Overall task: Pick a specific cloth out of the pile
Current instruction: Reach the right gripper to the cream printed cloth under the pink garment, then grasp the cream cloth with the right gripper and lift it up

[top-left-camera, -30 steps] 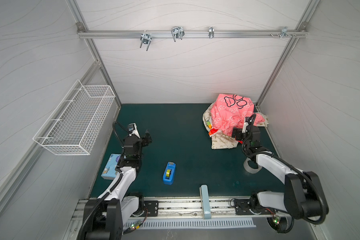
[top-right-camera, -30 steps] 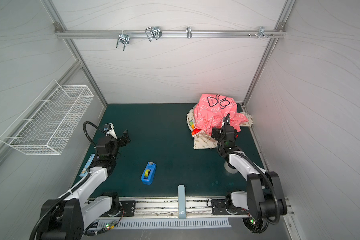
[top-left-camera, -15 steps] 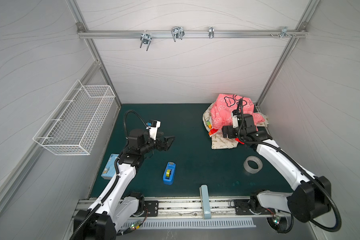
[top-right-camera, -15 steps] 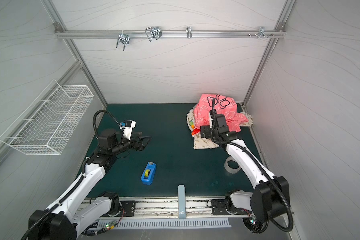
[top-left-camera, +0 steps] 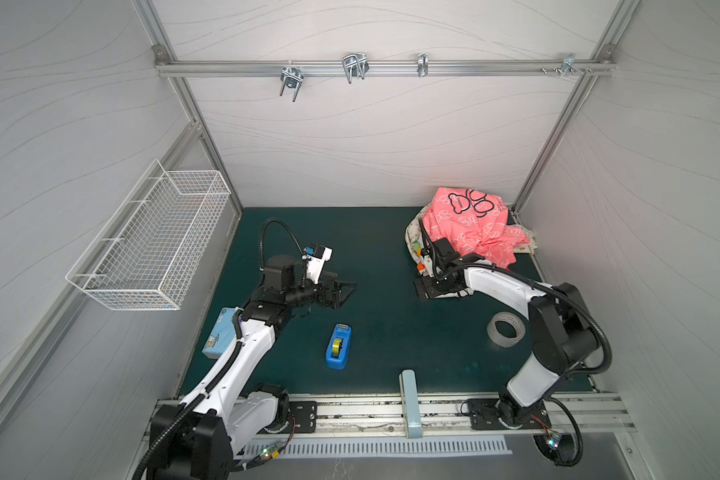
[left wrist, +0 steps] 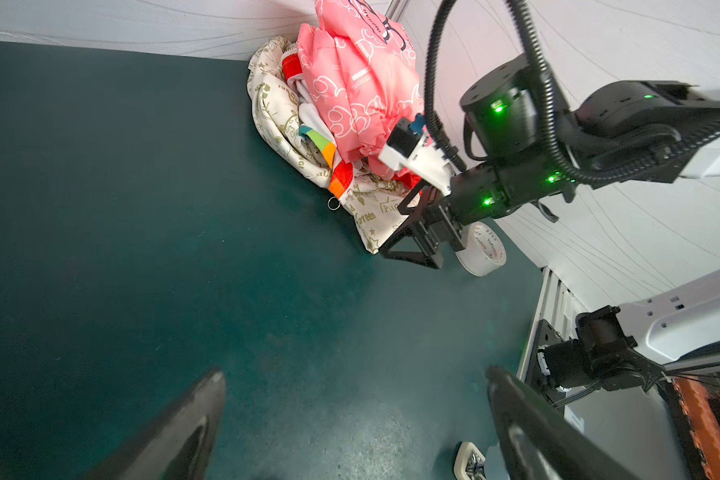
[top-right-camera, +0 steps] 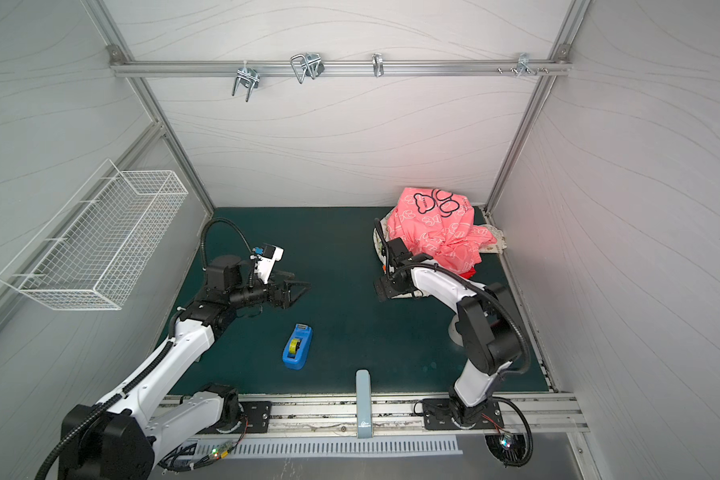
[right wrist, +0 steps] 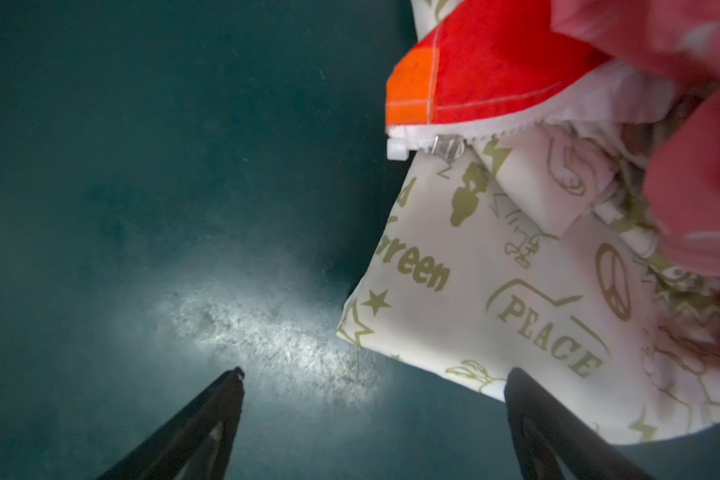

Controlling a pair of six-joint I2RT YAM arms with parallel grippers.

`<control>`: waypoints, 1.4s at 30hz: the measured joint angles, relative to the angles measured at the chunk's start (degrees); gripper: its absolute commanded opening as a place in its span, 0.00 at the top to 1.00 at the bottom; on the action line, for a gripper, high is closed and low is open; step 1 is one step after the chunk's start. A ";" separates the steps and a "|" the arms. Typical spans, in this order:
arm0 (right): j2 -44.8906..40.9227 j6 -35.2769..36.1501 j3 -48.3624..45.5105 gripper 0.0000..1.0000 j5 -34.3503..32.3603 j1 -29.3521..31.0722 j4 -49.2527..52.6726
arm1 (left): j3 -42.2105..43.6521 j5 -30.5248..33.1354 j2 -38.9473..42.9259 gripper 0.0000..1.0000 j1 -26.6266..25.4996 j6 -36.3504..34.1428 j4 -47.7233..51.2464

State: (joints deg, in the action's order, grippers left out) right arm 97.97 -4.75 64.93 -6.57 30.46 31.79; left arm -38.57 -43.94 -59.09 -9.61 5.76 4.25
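Right claw (right wrist: 375,374) agape beside crumpled cloth (right wrist: 495,291)

I operate in a robot lab cell: panel walls (top-left-camera: 371,137), aluminium hook rail (top-left-camera: 391,68) at 12 o'clock, wire basket (top-left-camera: 150,249) at 9 o'clock.

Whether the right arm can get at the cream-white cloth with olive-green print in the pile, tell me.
Probably yes. The right gripper is open beside the pile, and a corner of the cream-white cloth lies bare on the green mat ahead of it. The pink bear-print cloth and red-orange cloth cover the rest.
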 measured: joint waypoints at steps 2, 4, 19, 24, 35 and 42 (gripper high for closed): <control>2.54 -0.28 0.94 0.01 -0.52 0.00 0.02 | 0.00 -0.04 0.02 0.01 -0.07 -0.20 0.22; 4.35 -0.63 1.60 0.01 -1.49 0.00 0.04 | 0.00 -0.04 0.02 0.01 -0.11 -0.46 0.39; 11.56 -2.99 6.86 0.73 -5.14 -3.54 0.28 | 0.00 -0.04 0.00 0.01 -0.24 -1.40 1.55; 12.09 -3.52 7.72 1.00 -4.98 -3.82 0.92 | 0.00 -0.02 0.00 0.01 -0.31 -1.53 1.70; -2.43 -1.29 12.33 1.00 -10.78 -3.78 6.88 | 0.00 0.07 1.88 0.01 -1.36 -1.73 1.81; -11.78 1.73 22.25 1.00 -14.21 -3.69 9.38 | 0.00 0.44 2.78 0.01 -1.88 -1.73 1.79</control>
State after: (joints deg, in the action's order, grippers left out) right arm 86.19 -3.03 87.18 -20.78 26.76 41.17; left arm -38.57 -43.51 -56.31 -11.49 4.03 6.04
